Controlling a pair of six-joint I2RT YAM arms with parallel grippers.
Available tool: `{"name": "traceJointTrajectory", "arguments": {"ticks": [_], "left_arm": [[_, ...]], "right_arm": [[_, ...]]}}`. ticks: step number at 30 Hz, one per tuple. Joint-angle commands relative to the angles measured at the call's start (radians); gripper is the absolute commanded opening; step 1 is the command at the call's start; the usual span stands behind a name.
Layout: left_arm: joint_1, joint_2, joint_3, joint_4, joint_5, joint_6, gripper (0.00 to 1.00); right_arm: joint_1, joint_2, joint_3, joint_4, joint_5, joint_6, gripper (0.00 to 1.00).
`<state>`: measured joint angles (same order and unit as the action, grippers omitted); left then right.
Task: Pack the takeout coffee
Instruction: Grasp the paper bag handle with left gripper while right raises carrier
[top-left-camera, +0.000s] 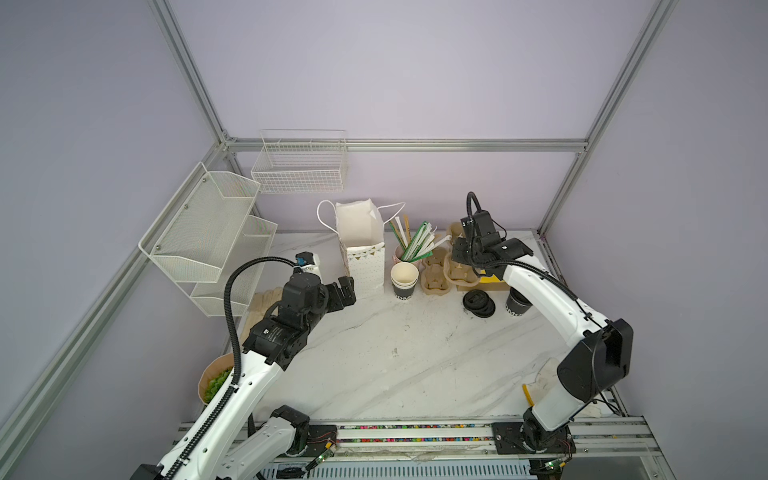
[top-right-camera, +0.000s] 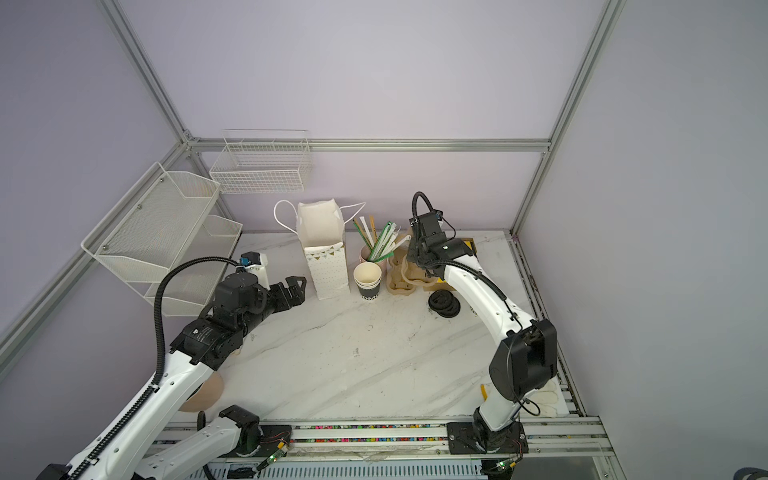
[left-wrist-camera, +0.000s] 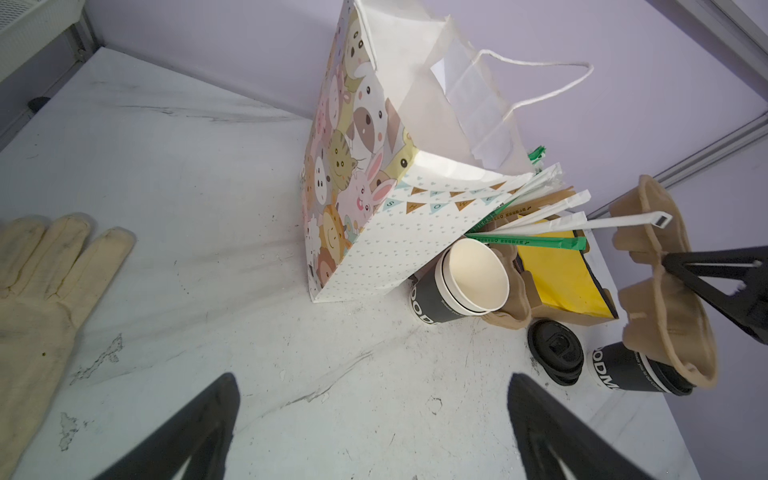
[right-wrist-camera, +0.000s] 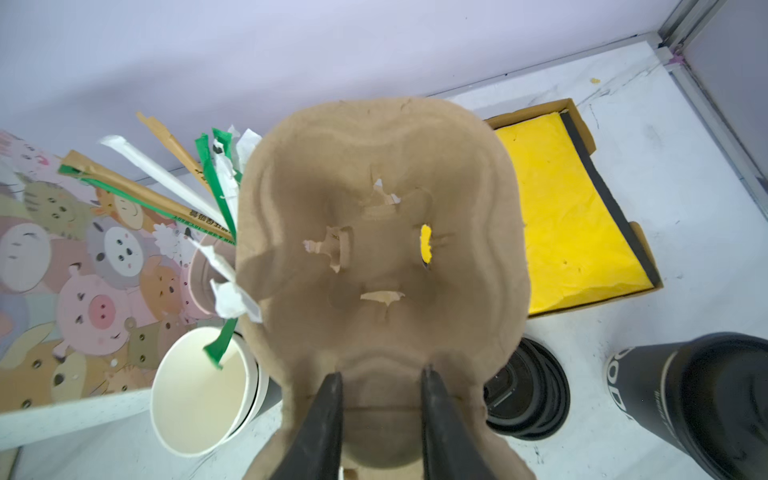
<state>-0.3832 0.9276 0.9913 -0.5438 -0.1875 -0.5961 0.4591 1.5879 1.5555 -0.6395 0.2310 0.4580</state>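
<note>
The takeout coffee (top-left-camera: 516, 306), a black cup with white lettering, stands at the right of the table, half hidden behind my right arm; the wrist views show it too (left-wrist-camera: 623, 370) (right-wrist-camera: 702, 395). My right gripper (right-wrist-camera: 381, 376) is shut on the middle of a brown pulp cup carrier (right-wrist-camera: 374, 232) and holds it in the air, tilted, above the cup and the lids. Its black fingers (left-wrist-camera: 715, 282) pinch the carrier (left-wrist-camera: 665, 307). My left gripper (top-left-camera: 347, 291) (left-wrist-camera: 374, 399) is open and holds nothing, just left of the white paper bag (top-left-camera: 361, 249) (left-wrist-camera: 395, 224), which stands open.
A nested stack of cups (top-left-camera: 404, 280) stands right of the bag, with a pinkish cup of straws (top-left-camera: 405, 249) behind it. One more carrier, black lids (top-left-camera: 478, 305) and a yellow-lined box (right-wrist-camera: 569, 216) crowd the back right. A glove (left-wrist-camera: 37, 291) lies left; wire racks (top-left-camera: 208, 241) line the left wall.
</note>
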Motion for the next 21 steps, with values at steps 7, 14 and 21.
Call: {"name": "traceJointTrajectory", "arguments": {"ticks": [7, 14, 21], "left_arm": [[0.051, 0.149, 0.277, 0.087, -0.053, -0.048, 1.00], [0.133, 0.407, 0.534, -0.013, 0.004, -0.029, 0.98], [0.154, 0.589, 0.684, -0.078, 0.032, 0.006, 0.93]], "right_arm": [[0.005, -0.308, -0.223, -0.034, -0.044, -0.010, 0.27], [0.006, -0.455, -0.322, -0.053, -0.055, -0.008, 0.28], [0.006, -0.490, -0.344, -0.047, -0.070, -0.041, 0.28]]}}
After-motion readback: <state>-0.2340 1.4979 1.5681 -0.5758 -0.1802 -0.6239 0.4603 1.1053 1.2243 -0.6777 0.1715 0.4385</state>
